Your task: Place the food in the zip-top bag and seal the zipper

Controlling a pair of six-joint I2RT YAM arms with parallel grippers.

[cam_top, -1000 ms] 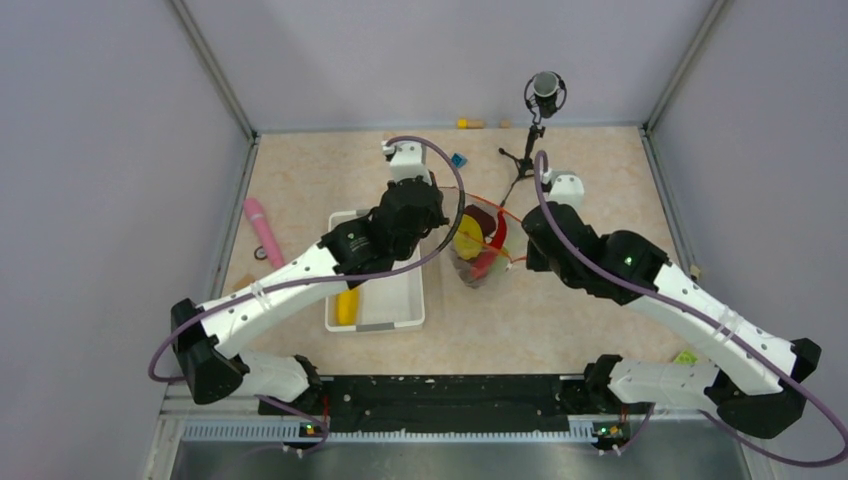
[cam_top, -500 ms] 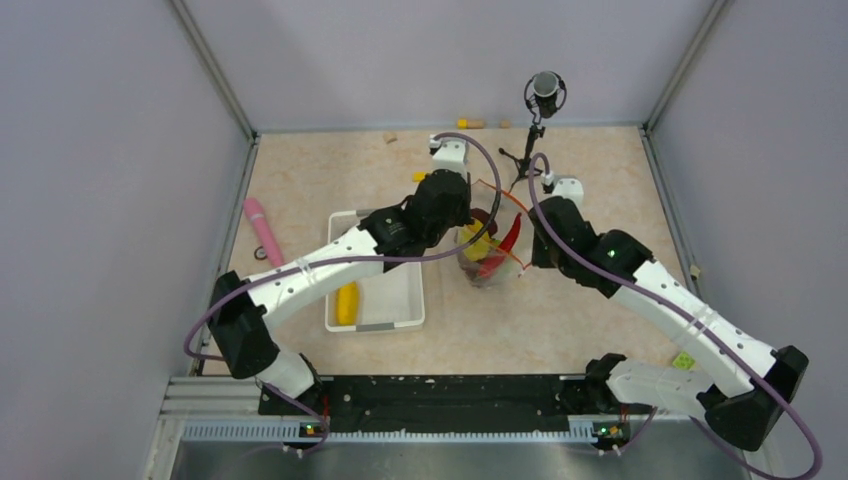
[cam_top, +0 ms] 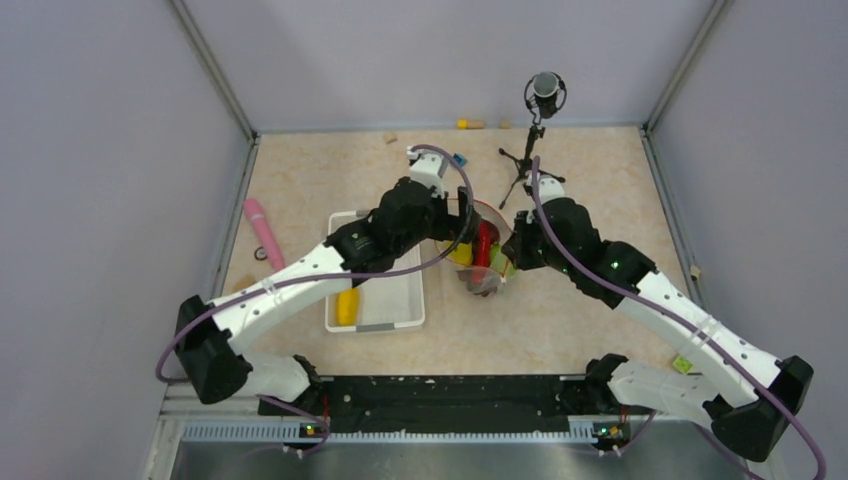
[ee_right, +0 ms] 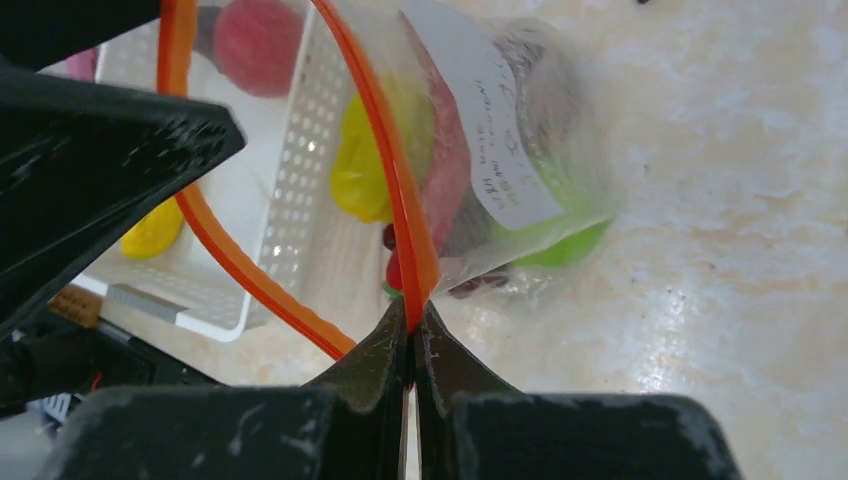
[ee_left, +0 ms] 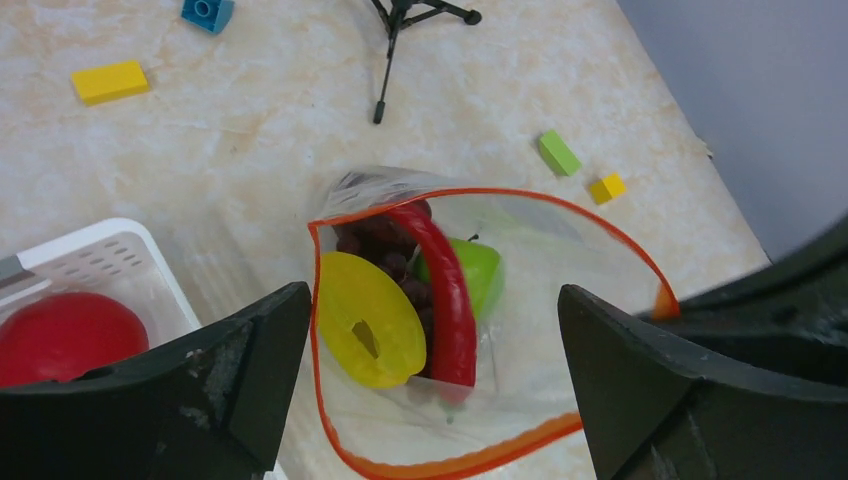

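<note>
On my bench (cam_top: pixel 540 330), the basket (cam_top: pixel 395 295) left of middle holds a red piece (ee_left: pixel 60 335) and a yellow piece (cam_top: pixel 347 303), not bagged yet. The bag (ee_left: pixel 570 260), mid-frame, has some food (ee_left: pixel 365 320). Its zipper (ee_right: pixel 400 205) gapes. My right fingers (ee_right: pixel 385 355) pinch it; left fingers (ee_left: pixel 220 370) are spread.

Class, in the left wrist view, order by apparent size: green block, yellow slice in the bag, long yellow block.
Largest: yellow slice, though it is nearest the camera.
Then long yellow block.
Smallest: green block.
</note>
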